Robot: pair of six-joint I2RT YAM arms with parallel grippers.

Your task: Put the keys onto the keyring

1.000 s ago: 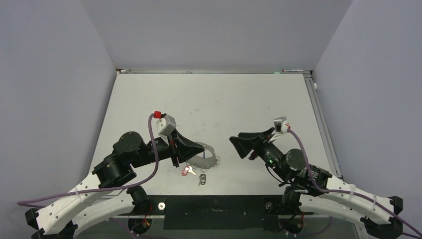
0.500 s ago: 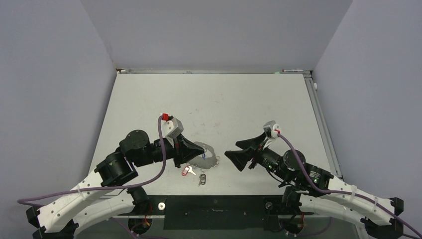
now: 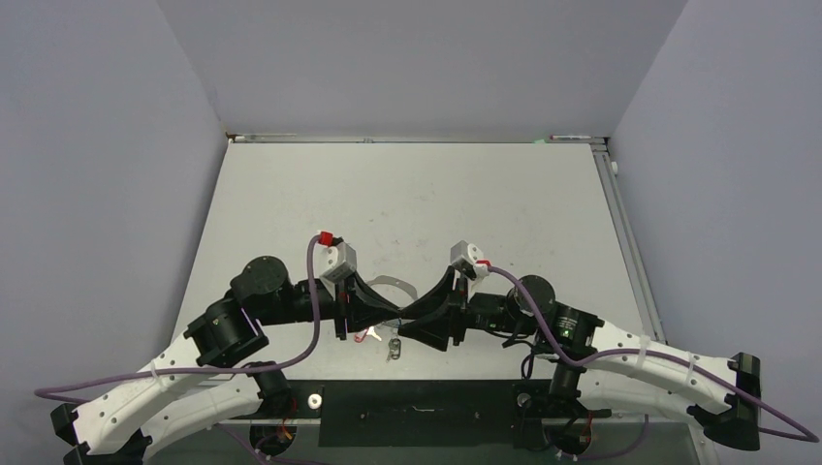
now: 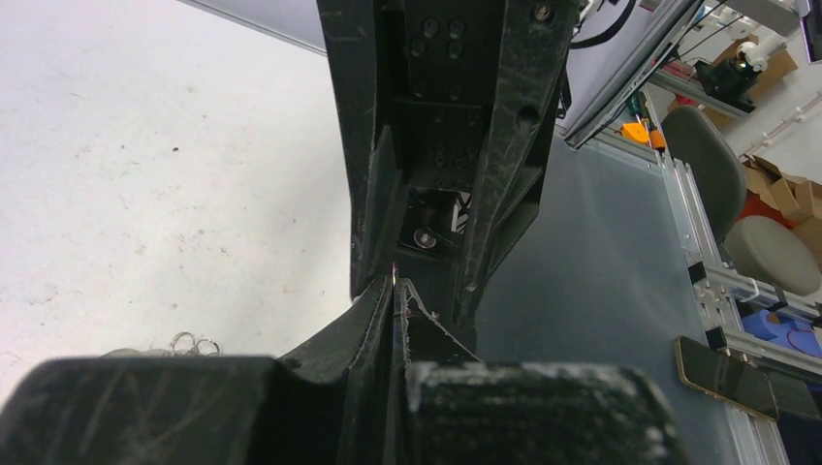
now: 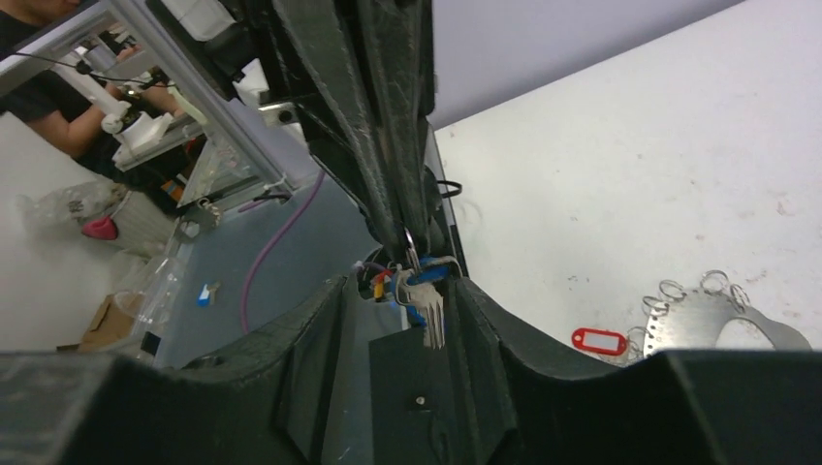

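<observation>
Soft, even overhead light fills the top view. The pale tabletop (image 3: 407, 184) is bright and matte, with only faint shadows under the arms and no glare. The side walls splay outward from wide-angle distortion. In the wrist views the left claw (image 4: 395, 291) and right claw (image 5: 400, 291) blur darkly near the lens, while the blue-tagged key (image 5: 431, 312) stays fairly sharp.

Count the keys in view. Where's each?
3. Blue-tagged key hangs from the left gripper's shut jaws, between the right gripper's open jaws. Red-tagged key and dark-headed key lie on the table near the keyring. Others may be hidden.
</observation>
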